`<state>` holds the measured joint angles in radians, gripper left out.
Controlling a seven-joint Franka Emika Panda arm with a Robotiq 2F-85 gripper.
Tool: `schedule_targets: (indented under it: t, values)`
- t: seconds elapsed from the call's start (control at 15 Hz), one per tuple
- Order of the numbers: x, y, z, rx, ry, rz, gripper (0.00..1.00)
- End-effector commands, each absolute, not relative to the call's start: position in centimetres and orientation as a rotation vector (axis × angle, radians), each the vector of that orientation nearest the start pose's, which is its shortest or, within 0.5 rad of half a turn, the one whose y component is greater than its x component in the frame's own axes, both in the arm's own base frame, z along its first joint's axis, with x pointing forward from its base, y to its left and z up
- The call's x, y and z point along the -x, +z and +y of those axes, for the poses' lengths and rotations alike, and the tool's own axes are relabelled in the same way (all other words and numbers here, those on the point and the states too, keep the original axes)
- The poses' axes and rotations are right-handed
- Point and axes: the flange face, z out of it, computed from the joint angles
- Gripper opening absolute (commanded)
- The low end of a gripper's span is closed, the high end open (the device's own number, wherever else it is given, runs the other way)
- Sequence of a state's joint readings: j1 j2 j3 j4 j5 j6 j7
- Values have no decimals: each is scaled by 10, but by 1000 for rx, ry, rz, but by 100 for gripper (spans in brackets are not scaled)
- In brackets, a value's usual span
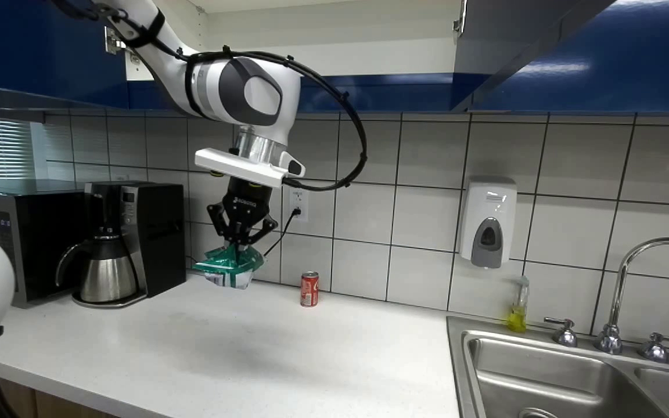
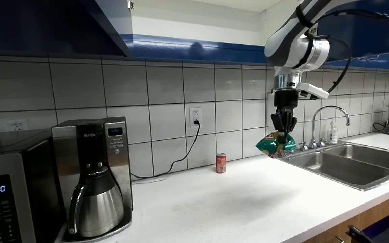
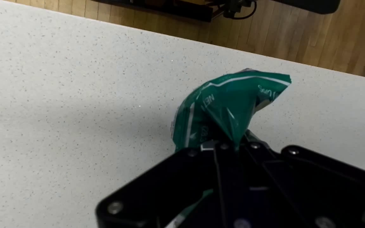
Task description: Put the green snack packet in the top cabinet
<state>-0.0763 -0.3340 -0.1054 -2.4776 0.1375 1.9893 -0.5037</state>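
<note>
My gripper (image 1: pixel 237 247) is shut on the green snack packet (image 1: pixel 216 262) and holds it in the air above the white counter. The packet also hangs from the gripper (image 2: pixel 282 136) in an exterior view (image 2: pixel 268 144). In the wrist view the packet (image 3: pixel 230 98) is pinched and creased between the gripper's fingertips (image 3: pixel 237 147), and the fingers hide part of it. The top cabinet (image 1: pixel 381 93) is above and stands open, with its pale interior showing. It shows in both exterior views (image 2: pixel 198 46). The gripper and packet are below the cabinet's bottom edge.
A small red can (image 1: pixel 309 289) stands on the counter (image 2: pixel 214 209) near the tiled wall. A coffee maker (image 2: pixel 115 162) and microwave (image 2: pixel 0 175) stand at one end, a sink (image 1: pixel 543 371) at the other. Open blue doors (image 1: pixel 590 69) jut out beside the cabinet opening. A soap dispenser (image 1: pixel 488 220) hangs on the wall.
</note>
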Motion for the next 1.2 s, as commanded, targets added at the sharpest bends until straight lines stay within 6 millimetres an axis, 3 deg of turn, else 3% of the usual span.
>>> schedule_targets:
  t: [0.0, 0.6, 1.13]
  values:
    - [-402, 439, -63, 2930, 125, -350, 1]
    - [-424, 544, -59, 2965, -109, -338, 1]
    - [-430, 591, -47, 2944, -172, -367, 1]
